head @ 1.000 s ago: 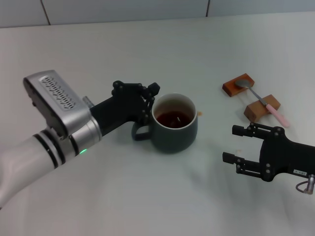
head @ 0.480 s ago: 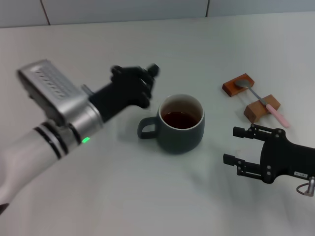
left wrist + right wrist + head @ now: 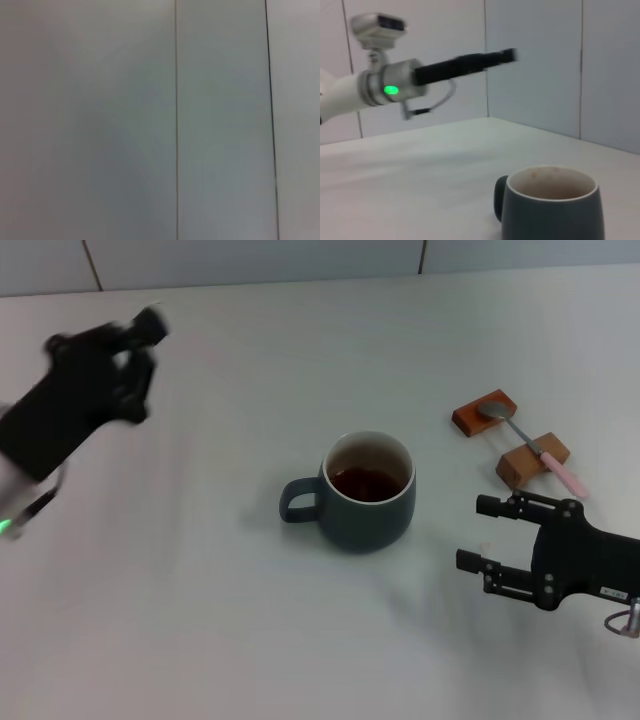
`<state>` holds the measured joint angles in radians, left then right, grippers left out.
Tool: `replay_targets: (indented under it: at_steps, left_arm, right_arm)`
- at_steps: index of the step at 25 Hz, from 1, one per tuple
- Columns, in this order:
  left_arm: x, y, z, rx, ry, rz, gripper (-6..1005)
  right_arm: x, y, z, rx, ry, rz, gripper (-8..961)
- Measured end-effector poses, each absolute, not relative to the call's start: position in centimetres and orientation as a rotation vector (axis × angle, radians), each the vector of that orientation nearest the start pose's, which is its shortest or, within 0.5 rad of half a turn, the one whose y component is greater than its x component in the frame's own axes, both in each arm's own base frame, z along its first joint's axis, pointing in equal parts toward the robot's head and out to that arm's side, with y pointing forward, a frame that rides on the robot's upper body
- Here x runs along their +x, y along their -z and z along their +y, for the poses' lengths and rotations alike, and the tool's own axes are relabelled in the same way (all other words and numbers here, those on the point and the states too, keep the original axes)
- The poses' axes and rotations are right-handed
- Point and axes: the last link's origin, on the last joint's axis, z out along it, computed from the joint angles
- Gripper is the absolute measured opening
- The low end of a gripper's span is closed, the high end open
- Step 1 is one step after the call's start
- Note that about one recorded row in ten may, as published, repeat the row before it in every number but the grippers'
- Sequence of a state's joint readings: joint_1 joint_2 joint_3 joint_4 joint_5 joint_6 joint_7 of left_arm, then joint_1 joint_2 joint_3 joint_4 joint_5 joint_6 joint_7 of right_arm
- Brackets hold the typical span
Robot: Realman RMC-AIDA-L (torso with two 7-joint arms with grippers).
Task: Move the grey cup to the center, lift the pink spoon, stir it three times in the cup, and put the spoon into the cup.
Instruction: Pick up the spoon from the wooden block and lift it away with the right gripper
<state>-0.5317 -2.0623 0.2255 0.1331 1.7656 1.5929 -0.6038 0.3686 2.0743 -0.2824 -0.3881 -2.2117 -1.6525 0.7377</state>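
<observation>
Left wrist feed: I see only a flat pale grey-white surface (image 3: 100,120); it fills the whole picture
Seams: I count two thin dark straight lines across it; one (image 3: 176,120) runs through the middle, the other (image 3: 270,120) close to an edge
Shading: a soft darker patch (image 3: 120,180) on one side
Gripper fingers: I cannot see any

- One grey cup (image 3: 368,491) stands in the middle of the head view; it holds dark liquid.
- One pink spoon (image 3: 532,449) is at the right of the frame.
- Two brown wooden blocks (image 3: 484,411) (image 3: 530,463) are under the spoon.
- Two grippers: the left gripper (image 3: 105,365) at upper left, the right gripper (image 3: 488,535) at lower right.
</observation>
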Motion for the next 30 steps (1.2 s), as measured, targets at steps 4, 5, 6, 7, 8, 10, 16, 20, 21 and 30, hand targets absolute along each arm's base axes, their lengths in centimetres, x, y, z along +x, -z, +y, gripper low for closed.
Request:
replay_targets:
  at_steps: [4,5,6,7,8,10,16,20,21,30]
  left_arm:
    - [-28.9,0.1,28.8,-2.179,1.087,-0.247,11]
    - [-29.4,0.1,27.9,-2.200,1.071,-0.247,13]
    - [-29.9,0.2,27.1,-2.213,1.056,-0.252,16]
    - [-30.4,0.2,26.5,-2.219,1.042,-0.262,18]
    - [-30.8,0.2,26.0,-2.219,1.033,-0.274,21]
    - [-31.5,0.2,25.1,-2.216,1.016,-0.301,26]
    - [-32.2,1.1,23.2,-2.267,0.996,-0.344,41]
    - [-32.2,1.9,22.3,-2.305,0.999,-0.368,51]
    - [-32.1,2.2,22.2,-2.314,1.004,-0.377,54]
    - [-31.7,4.4,21.5,-2.415,0.973,-0.389,302]
  right_arm:
    - [33.0,1.7,24.6,-2.552,-0.760,0.361,693]
    - [33.0,1.7,24.6,-2.551,-0.760,0.362,692]
    - [33.1,1.7,24.5,-2.549,-0.760,0.366,692]
    - [33.1,1.7,24.4,-2.548,-0.760,0.371,692]
    - [33.2,1.7,24.3,-2.546,-0.759,0.377,692]
    - [33.4,1.6,24.1,-2.541,-0.755,0.388,692]
    - [33.8,1.4,23.6,-2.519,-0.754,0.410,692]
    - [34.0,1.3,23.5,-2.509,-0.754,0.417,692]
    - [34.1,1.2,23.3,-2.504,-0.755,0.423,692]
    - [34.2,1.0,23.2,-2.493,-0.769,0.437,693]
